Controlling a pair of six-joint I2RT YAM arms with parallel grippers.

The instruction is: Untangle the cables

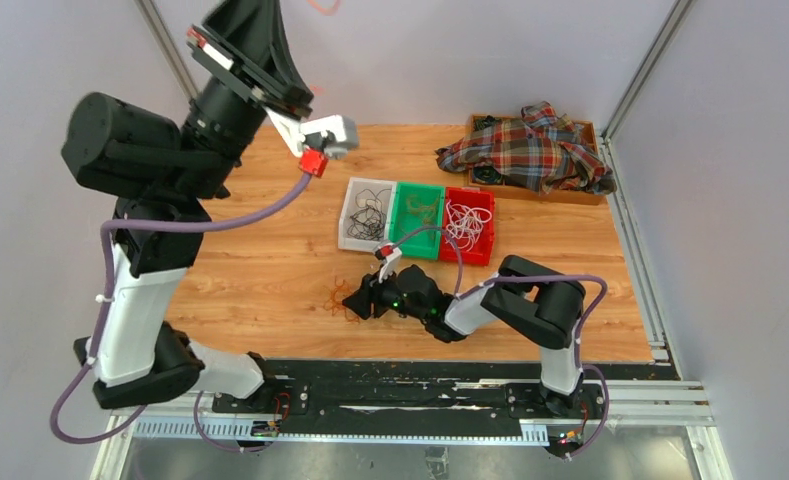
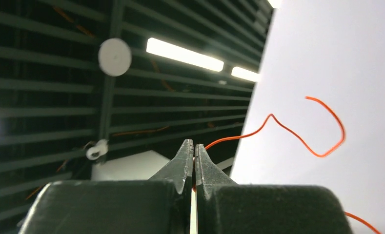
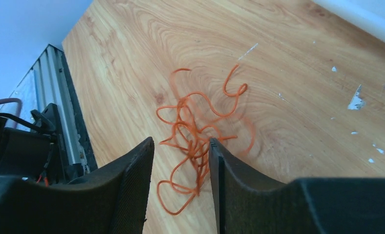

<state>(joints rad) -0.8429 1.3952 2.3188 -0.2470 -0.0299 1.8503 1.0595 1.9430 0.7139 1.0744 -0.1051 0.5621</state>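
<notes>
My left gripper (image 2: pixel 193 144) is raised high above the table, pointing up. It is shut on one thin orange cable (image 2: pixel 297 137), which curls free in the air to its right. The end of this cable shows at the top edge of the top view (image 1: pixel 322 6). My right gripper (image 3: pixel 180 140) is open, low over the table, its jaws standing either side of a small tangle of orange cables (image 3: pixel 195 129). The tangle lies on the wood near the front in the top view (image 1: pixel 336 298), just left of my right gripper (image 1: pixel 358 300).
Three bins stand side by side mid-table: a white bin (image 1: pixel 351 216) with black wires, a green bin (image 1: pixel 416 190) with orange wires, a red bin (image 1: pixel 490 215) with white wires. A wooden tray (image 1: pixel 590 130) with a plaid cloth (image 1: pixel 530 150) is at the back right.
</notes>
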